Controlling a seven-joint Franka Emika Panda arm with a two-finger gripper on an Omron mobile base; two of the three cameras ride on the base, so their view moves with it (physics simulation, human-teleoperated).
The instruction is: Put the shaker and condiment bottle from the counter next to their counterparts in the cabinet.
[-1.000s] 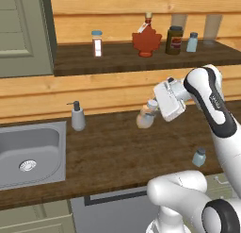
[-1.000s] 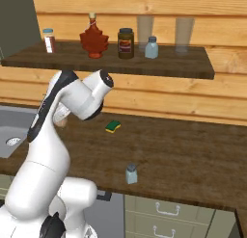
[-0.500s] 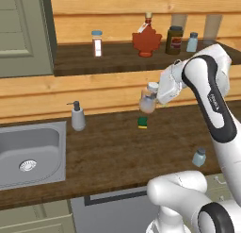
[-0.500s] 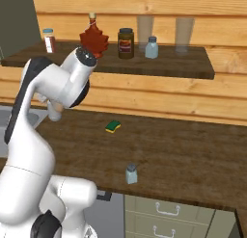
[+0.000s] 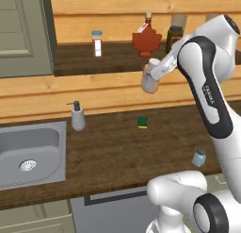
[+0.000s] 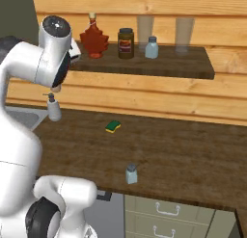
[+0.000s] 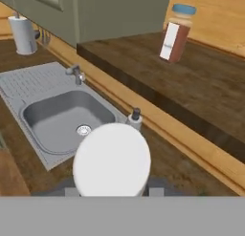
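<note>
We pinch the small tan-orange condiment bottle (image 5: pixel 149 79) with its round whitish cap in our end effector (image 5: pixel 155 75), lifted level with the dark board cabinet shelf (image 5: pixel 113 62), at about six o'clock from the red maple-leaf bottle (image 5: pixel 146 40). It is not yet set down. The pale blue-grey shaker (image 5: pixel 199 157) waits on the dark wooden tabletop (image 5: pixel 117 152), so we judge the task barely half done.

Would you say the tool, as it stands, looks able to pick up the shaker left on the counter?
Probably not: the tool is shut on the condiment bottle, high above the shaker.
</note>
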